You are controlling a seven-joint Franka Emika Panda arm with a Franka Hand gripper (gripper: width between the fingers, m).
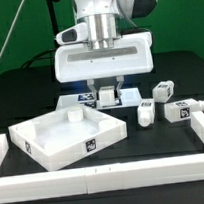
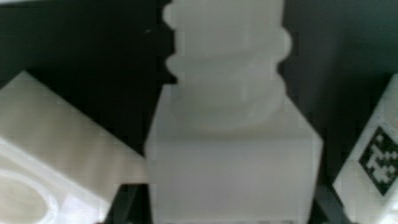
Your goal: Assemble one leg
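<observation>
Plainly white leg (image 2: 228, 140), blocky (ridged tip)

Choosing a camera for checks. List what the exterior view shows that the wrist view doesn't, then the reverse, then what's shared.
Exterior only: the arm, the gripper's body, most of the loose legs on the exterior view's right, and the rail in front. Wrist only: one leg close up, showing its ridged end and blocky body, plus a tag. Both: the tabletop, the gripper's fingers and a loose leg.

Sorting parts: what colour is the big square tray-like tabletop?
The tabletop is white, with black-and-white tags; exterior view.
</observation>
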